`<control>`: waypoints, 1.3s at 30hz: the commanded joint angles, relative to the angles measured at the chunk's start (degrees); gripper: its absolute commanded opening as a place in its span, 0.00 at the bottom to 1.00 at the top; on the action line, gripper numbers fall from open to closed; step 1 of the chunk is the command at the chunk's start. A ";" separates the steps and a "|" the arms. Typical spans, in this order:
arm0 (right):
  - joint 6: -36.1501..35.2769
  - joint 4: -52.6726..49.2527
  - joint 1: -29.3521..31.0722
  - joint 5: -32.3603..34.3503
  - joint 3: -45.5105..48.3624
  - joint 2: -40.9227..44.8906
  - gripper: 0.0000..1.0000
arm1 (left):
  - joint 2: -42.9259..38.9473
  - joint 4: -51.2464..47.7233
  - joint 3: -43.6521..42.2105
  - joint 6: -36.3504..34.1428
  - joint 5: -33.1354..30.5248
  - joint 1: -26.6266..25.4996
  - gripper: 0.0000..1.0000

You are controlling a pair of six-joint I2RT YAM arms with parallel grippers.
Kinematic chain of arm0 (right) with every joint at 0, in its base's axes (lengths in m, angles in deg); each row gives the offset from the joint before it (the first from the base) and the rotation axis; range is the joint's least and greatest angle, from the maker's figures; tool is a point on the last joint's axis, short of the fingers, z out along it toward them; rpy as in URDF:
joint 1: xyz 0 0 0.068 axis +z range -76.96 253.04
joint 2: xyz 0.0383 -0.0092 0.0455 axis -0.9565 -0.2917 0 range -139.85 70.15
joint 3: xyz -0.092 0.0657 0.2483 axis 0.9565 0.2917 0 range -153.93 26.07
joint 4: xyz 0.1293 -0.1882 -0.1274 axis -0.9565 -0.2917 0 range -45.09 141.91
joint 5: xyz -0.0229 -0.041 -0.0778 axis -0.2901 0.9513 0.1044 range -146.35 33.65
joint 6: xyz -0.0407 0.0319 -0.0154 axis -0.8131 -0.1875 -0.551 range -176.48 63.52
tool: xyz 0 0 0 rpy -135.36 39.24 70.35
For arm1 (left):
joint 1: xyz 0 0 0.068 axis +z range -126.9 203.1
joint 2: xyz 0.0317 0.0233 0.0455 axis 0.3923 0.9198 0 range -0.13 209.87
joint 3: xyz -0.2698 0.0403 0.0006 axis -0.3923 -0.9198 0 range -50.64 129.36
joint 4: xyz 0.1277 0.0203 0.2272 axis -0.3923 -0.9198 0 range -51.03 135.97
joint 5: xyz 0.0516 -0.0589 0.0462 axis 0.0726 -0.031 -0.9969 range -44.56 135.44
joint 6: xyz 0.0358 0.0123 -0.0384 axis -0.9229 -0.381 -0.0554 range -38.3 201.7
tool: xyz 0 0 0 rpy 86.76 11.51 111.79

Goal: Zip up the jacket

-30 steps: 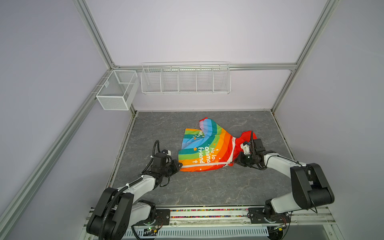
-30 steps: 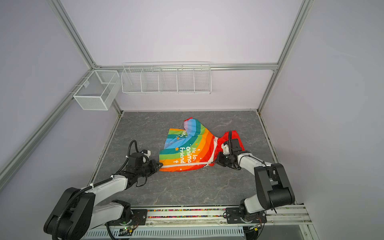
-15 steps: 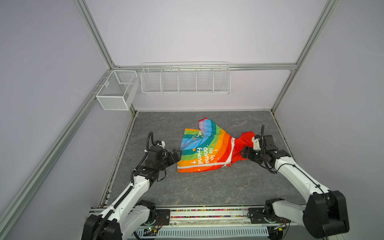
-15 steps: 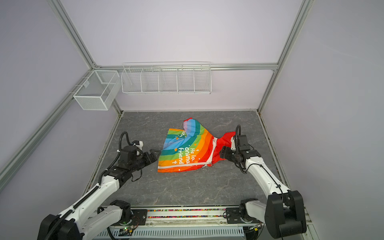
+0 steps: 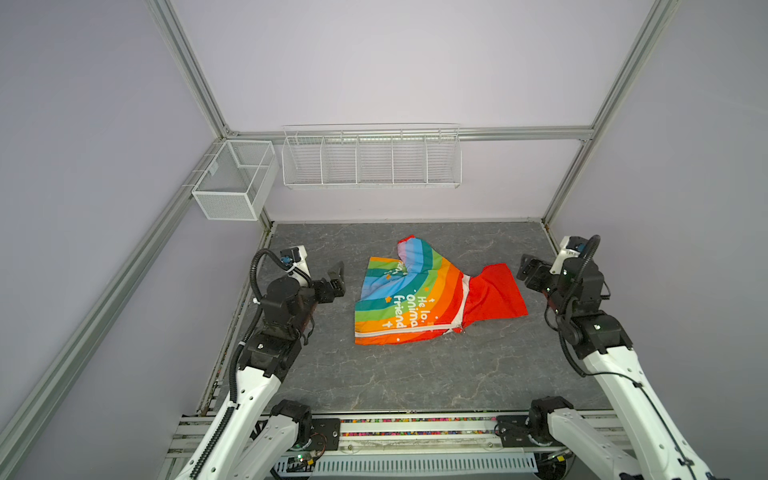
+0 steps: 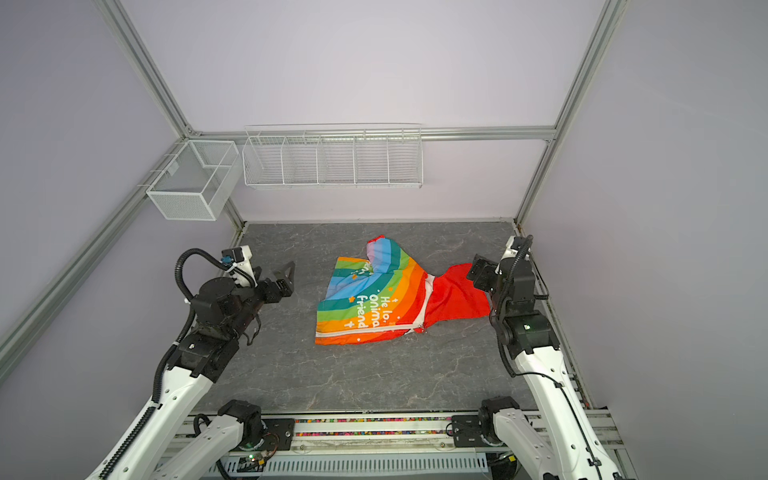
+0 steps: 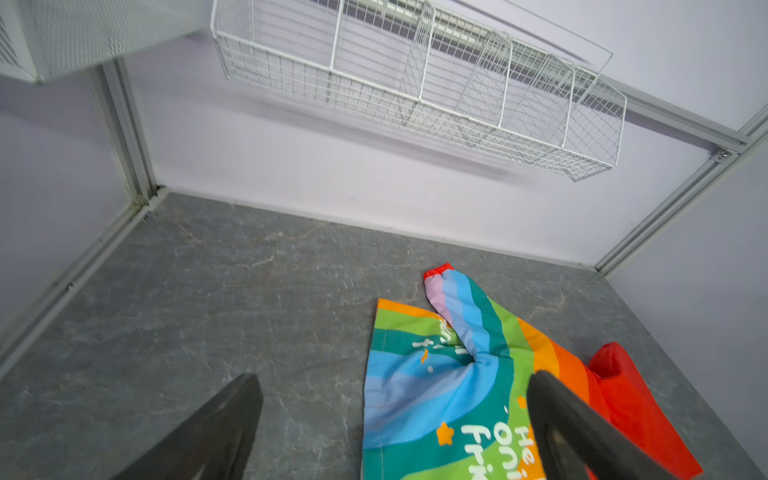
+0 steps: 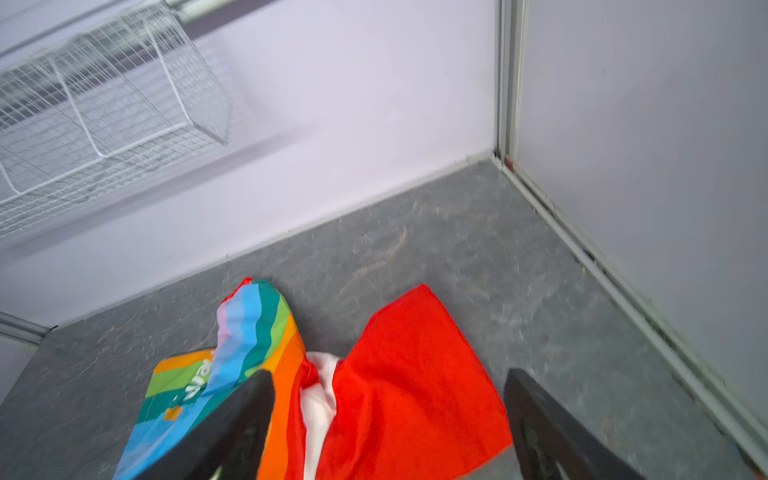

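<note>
left pincer (image 5: 338, 279): was closed at the hem corner of the jacket (image 5: 405, 299). Jaws now wide and empty.
left arm: lifted off the worktop (image 5: 374, 374) and backed away. The hem is now well ahead of the pincer.
right pincer (image 5: 524, 269): was closed low by the hood (image 5: 494, 296). Now spread wide, raised and pulled back clear.
hood: was bunched at the right pincer. Now lies flat and loose.
</note>
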 commanded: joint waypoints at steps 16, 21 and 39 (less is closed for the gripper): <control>-17.67 49.12 -3.02 11.59 26.91 -26.11 0.89 | 22.69 44.01 -26.38 -10.11 -25.68 8.78 0.99; -23.01 62.60 -3.04 5.11 27.81 -35.40 0.89 | 31.56 53.86 -24.39 -14.31 -20.74 9.60 0.99; -21.55 62.67 -7.55 -7.21 28.28 -37.23 0.89 | 44.00 60.95 -21.33 -12.65 -18.43 12.71 0.99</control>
